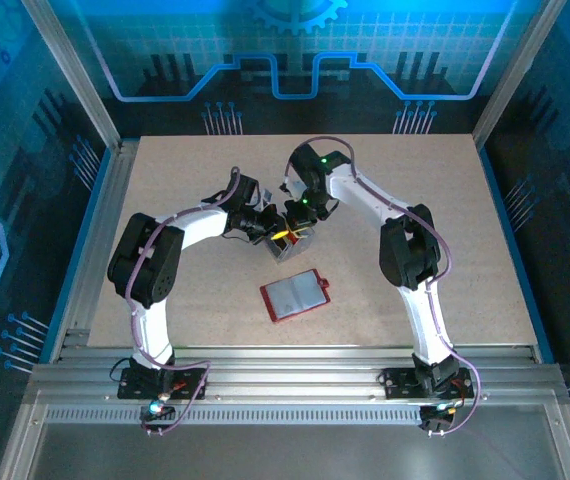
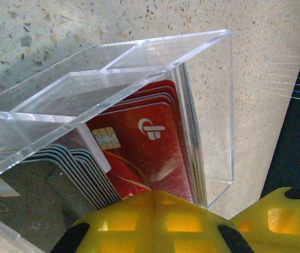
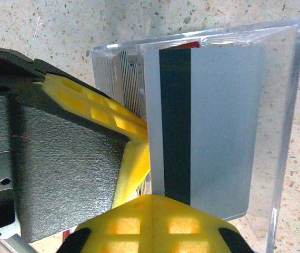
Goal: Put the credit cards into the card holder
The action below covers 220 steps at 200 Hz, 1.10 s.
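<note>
L hand (image 2: pixel 216 216) shut at clear box (image 2: pixel 208 105), R hand (image 3: pixel 155 216) pinched shut on grey striped card (image 3: pixel 218 132) standing in box w/ red cards (image 2: pixel 145 142) — card holder (image 1: pixel 295 295) lies open on counter (image 1: pixel 445 220), nr box, not touching

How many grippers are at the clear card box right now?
2. The left gripper is shut at the clear box. The right gripper meets it from the right, shut on a grey striped card standing in it.
</note>
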Each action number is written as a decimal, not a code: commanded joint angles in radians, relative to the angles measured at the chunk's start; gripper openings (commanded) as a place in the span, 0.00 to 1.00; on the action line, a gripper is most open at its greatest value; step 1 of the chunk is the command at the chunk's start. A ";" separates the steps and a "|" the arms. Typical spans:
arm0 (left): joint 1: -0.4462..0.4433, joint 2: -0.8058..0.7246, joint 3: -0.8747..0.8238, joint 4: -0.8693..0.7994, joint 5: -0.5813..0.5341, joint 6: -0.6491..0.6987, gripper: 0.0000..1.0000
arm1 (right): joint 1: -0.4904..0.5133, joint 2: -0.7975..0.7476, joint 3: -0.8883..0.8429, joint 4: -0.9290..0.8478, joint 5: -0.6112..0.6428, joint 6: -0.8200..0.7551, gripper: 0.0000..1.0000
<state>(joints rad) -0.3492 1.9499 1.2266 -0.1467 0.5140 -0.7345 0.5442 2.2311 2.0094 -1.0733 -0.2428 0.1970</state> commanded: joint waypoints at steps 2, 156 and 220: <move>0.019 0.047 -0.049 -0.079 -0.082 -0.003 0.01 | 0.020 -0.038 0.012 -0.039 -0.013 -0.018 0.10; 0.067 -0.134 -0.097 -0.007 0.036 -0.077 0.02 | -0.033 -0.002 0.073 -0.038 0.023 -0.011 0.30; 0.070 -0.110 -0.108 -0.035 0.009 -0.049 0.02 | -0.031 0.064 0.126 -0.062 0.013 -0.017 0.35</move>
<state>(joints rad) -0.2840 1.8370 1.1404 -0.1490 0.5358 -0.7872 0.5205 2.2467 2.0979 -1.0935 -0.2203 0.1898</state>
